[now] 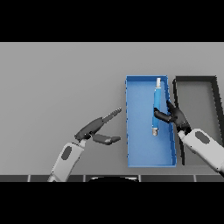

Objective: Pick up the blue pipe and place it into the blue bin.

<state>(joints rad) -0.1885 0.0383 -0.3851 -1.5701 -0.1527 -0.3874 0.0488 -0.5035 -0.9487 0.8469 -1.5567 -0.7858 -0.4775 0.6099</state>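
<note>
The blue pipe [156,103], a slim blue tube with white and metal ends, is over the right half of the blue bin [142,153], lengthwise. My right hand [174,116] reaches over the bin's right wall with its fingers and thumb curled round the pipe's lower part. Whether the pipe rests on the bin floor or hangs just above it I cannot tell. My left hand [94,127] hovers over the table left of the bin, fingers straight and thumb spread, holding nothing.
A black bin [214,94] with a grey floor stands right beside the blue bin, touching or nearly touching its right wall. My right forearm [203,143] crosses the black bin's lower part. Grey table stretches to the left and back.
</note>
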